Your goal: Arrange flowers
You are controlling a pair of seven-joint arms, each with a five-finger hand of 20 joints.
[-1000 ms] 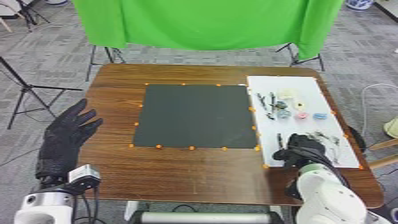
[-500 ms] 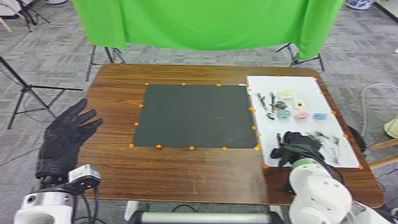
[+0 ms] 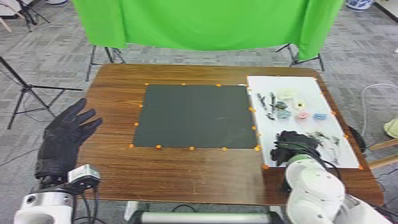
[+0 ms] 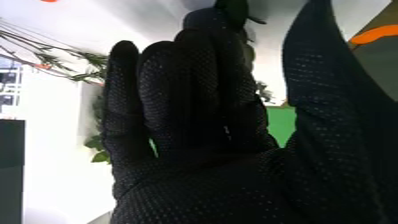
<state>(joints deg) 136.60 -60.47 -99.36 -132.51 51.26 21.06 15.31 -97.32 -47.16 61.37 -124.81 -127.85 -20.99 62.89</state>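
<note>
Held the right robot hand [image 3: 294, 145] over the white sheet [image 3: 308, 86] near sprigs [image 4: 91, 58], fingers curled with thumb apart, and the left robot hand [image 3: 67, 131] spread at the tabletop's [image 3: 178, 172] edge.

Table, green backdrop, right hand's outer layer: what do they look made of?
Table: wood or wood-look laminate, semi-gloss; brown grain streaks, soft sheen.
Green backdrop: cloth, matte; hangs in soft folds, fibre unclear.
Right hand: black knit fabric, mostly matte; fine mesh texture with small pale specks.
</note>
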